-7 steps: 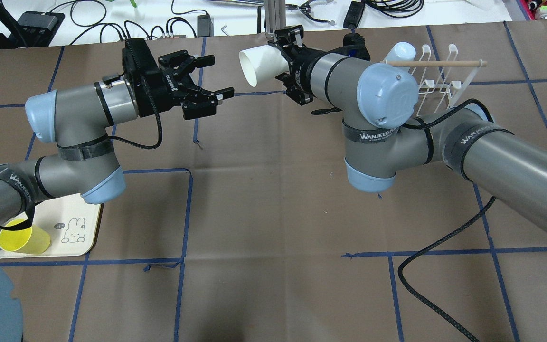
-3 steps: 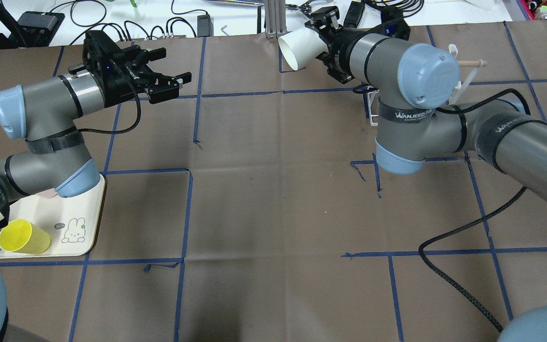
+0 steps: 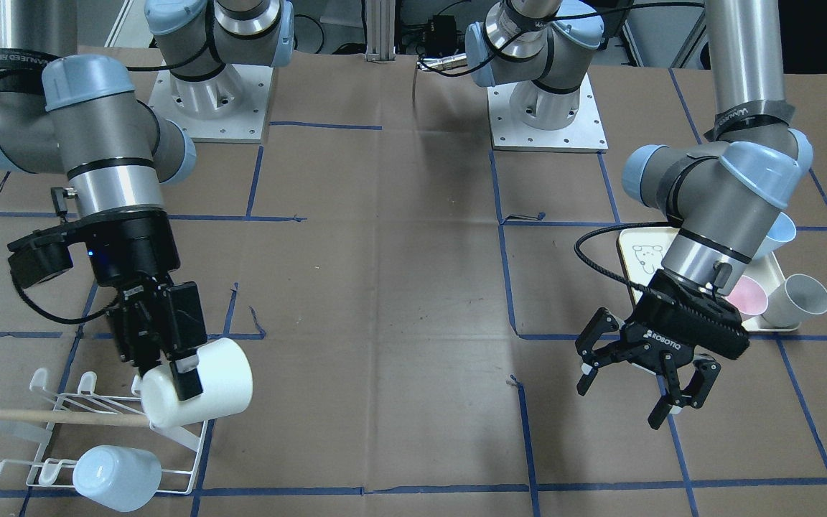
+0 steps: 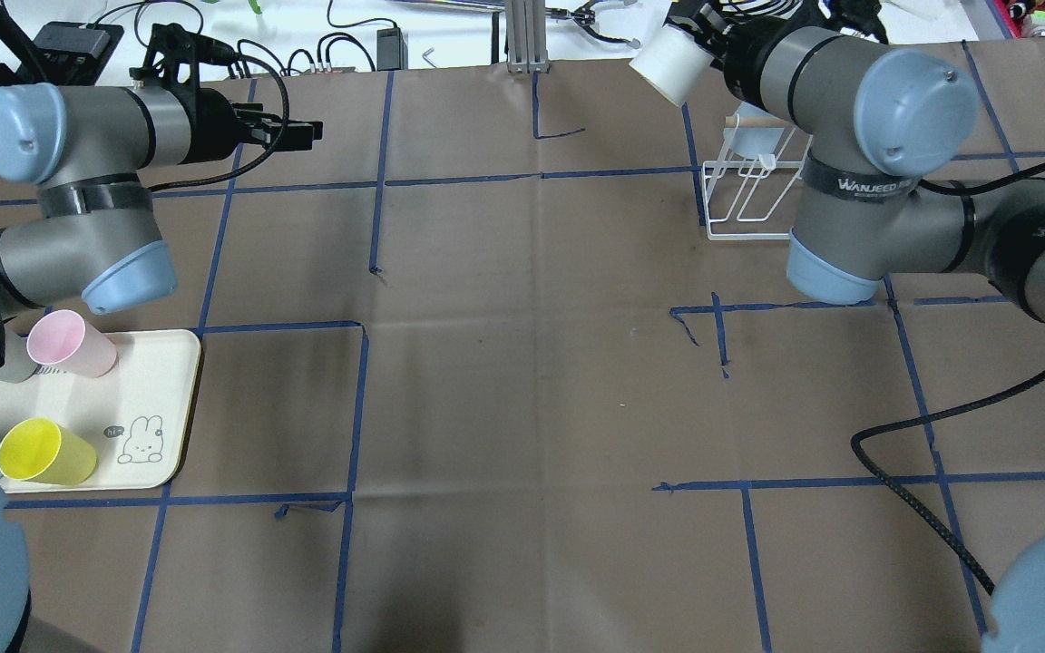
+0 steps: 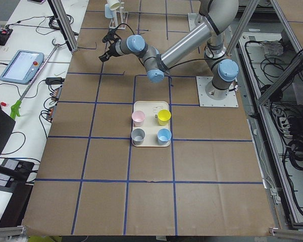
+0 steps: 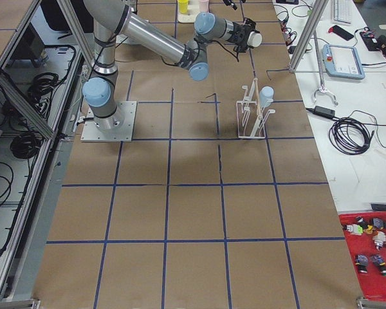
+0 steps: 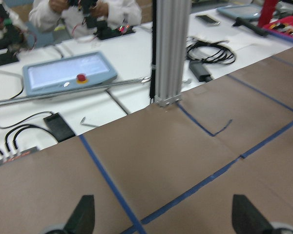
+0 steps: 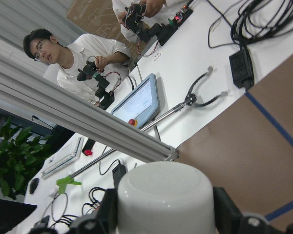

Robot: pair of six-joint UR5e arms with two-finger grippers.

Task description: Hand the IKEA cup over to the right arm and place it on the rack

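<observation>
Mostly bare bench (image 4: pixel 522 363): brown paper cover, creased, marked into squares with blue tape lines (image 4: pixel 359 408). Both arm bases bolted to white plates (image 3: pixel 546 122) at the robot's edge.

Right pincer (image 3: pixel 166 373) clamped on the white cup (image 3: pixel 205 391), one finger on the outside wall. The cup lies on its side, held in the air at the far edge of the bench, close to the rack (image 3: pixel 191 459) but on none of its prongs. Wooden dowel (image 3: pixel 47 415) lies across the rack; a pale blue cup (image 3: pixel 115 477) hangs on it.

Left pincer (image 3: pixel 625 398) spread wide, nothing between its fingers, raised over the bench, well apart from the right one.

Cream tray (image 4: pixel 169 363) with a rabbit drawing at the robot's left. On it a pink cup (image 4: pixel 69 343), a yellow cup (image 4: pixel 42 451), a grey cup (image 5: pixel 138 134) and a blue cup (image 5: pixel 164 135), all mouth up.

Black cable (image 4: pixel 922 453) loops over the paper on the right.

Beyond the bench: an aluminium post (image 4: pixel 522 36), a white side table (image 6: pixel 321 129) with cables, a grey pendant (image 5: pixel 21 65), a red bin (image 6: pixel 373 251) of small parts. People in white tops sit there, handling small devices.
</observation>
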